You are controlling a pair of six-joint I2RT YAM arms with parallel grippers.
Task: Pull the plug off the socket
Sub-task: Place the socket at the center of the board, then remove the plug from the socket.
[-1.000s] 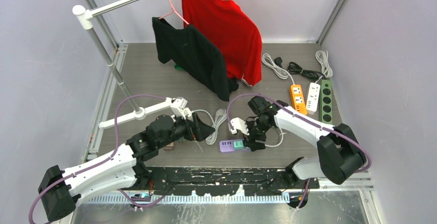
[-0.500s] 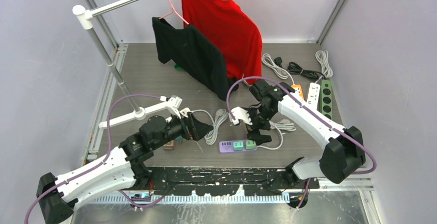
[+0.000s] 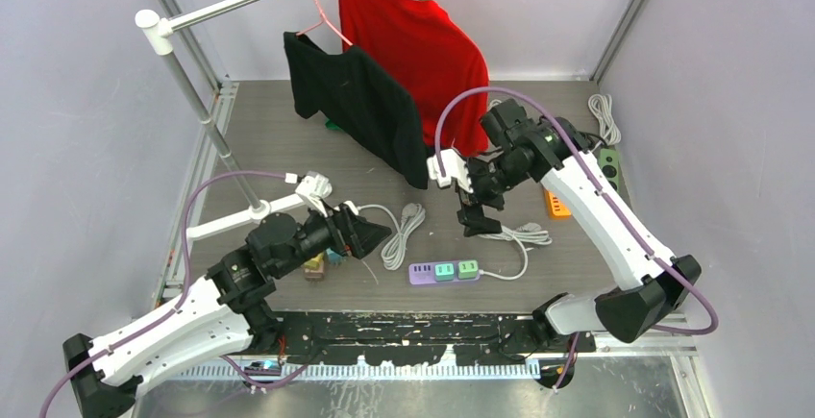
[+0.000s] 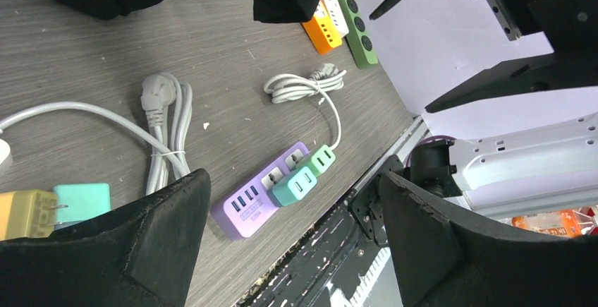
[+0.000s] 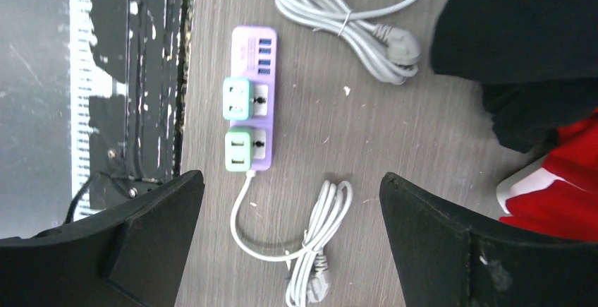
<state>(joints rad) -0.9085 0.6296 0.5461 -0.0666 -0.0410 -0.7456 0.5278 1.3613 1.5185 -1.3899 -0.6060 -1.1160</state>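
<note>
Near the table's front edge lies the lilac plastic power strip (image 3: 423, 274), flat, with a teal block plug (image 3: 443, 270) and a green block plug (image 3: 467, 267) both seated in its sockets. The strip trails a white cable (image 3: 524, 236) coiled just behind it. Small print beside the strip's four USB ports is too fine to read. Above that coil, the right gripper (image 3: 473, 218) hangs from a high, bent arm, wrist turned down, fingers spread wide and empty. From the left, the left gripper (image 3: 373, 236) reaches across the grey wood-grain table (image 3: 259, 139), fingers apart — nothing between them — beside a bundled grey cord (image 3: 404, 231).
</note>
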